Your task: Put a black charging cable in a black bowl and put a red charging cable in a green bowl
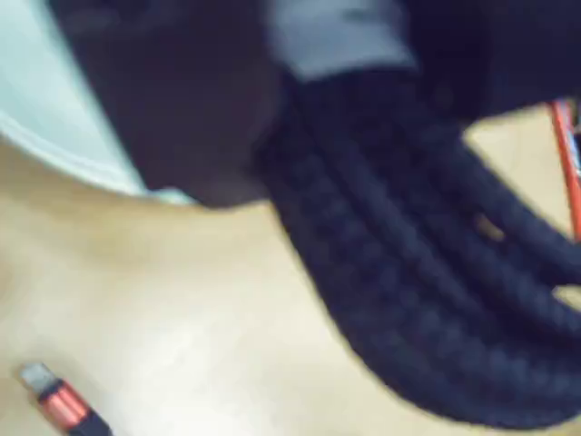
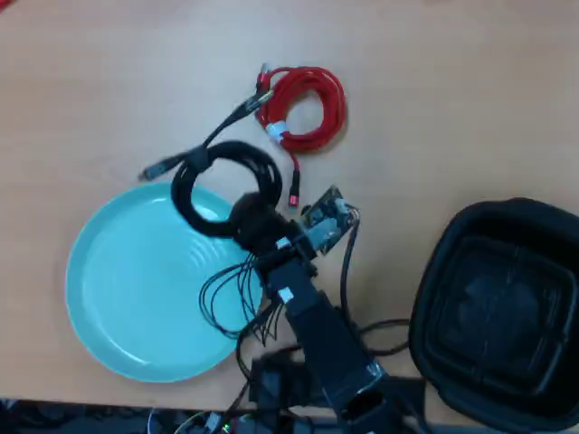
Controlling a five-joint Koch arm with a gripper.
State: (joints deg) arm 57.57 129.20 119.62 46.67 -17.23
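Observation:
In the overhead view my gripper (image 2: pixel 246 215) is shut on the near side of the black charging cable (image 2: pixel 224 177). Its ring hangs over the upper right rim of the green bowl (image 2: pixel 136 289), and its loose plug end (image 2: pixel 154 169) points left over the table. The wrist view shows the same black coil (image 1: pixel 427 300) close up and blurred under a dark finger (image 1: pixel 191 118), with the green bowl (image 1: pixel 36 100) at top left. The red charging cable (image 2: pixel 306 108) lies coiled on the table beyond the gripper, its red plug (image 2: pixel 294 194) close to the gripper. The black bowl (image 2: pixel 498 316) stands at the right.
The arm's body and loose thin wires (image 2: pixel 235 298) reach in from the bottom edge, partly over the green bowl's right side. A red plug (image 1: pixel 59 400) lies on the wooden table at the wrist view's bottom left.

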